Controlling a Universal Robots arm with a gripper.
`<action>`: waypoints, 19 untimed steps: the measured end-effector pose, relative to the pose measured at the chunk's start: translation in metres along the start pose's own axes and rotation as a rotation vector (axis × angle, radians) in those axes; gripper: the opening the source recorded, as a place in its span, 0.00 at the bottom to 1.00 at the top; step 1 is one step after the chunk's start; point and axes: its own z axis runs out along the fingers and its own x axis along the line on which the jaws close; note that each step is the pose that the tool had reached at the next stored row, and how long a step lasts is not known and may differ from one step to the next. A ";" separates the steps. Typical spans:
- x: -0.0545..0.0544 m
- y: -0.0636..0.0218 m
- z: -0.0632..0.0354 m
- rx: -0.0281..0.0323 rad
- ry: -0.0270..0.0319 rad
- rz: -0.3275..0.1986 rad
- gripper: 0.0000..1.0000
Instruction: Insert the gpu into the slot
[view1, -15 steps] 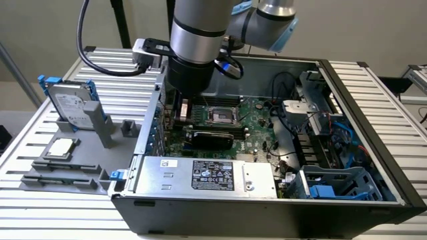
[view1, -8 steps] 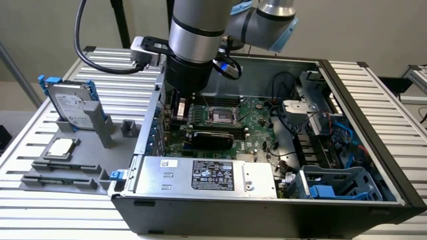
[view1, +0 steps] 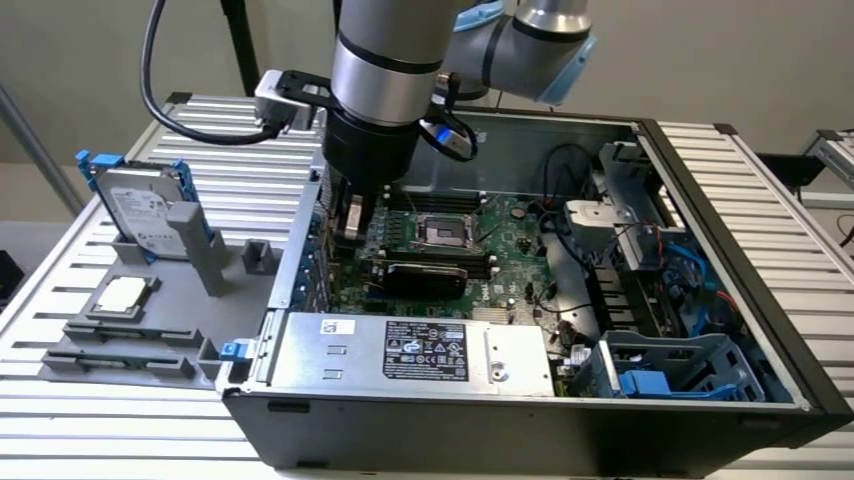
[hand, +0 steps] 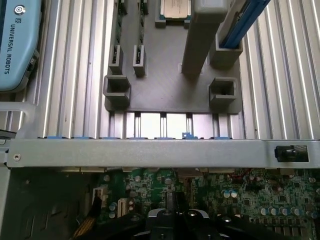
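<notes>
We see the gripper (view1: 350, 222) lowered into the open computer case (view1: 747, 330), at the end of the green motherboard (view1: 514, 230) nearest the case's rear wall, beside the square silver processor socket (view1: 442, 231). The gpu (view1: 418, 275) stands upright on the motherboard just in front of that socket, between it and the silver power-supply box (view1: 414, 352). The blue slot is hard to pick out here; we think it sits under or beside the card, but we cannot be sure. Nor can we tell whether the jaws are spread or pressed together, since the arm's body hides them and the wrist view catches just dark metal at its edge. To do this step well, we judge the card must stay level and square to the motherboard, with pressure straight down and even along its length, not at one end.
</notes>
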 end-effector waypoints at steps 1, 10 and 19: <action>0.000 0.0004 0.0000 -0.0020 -0.0003 0.002 0.11; -0.003 0.0023 0.0003 -0.0070 -0.0061 0.014 0.11; -0.005 0.0056 0.0002 -0.0232 -0.0184 0.017 0.11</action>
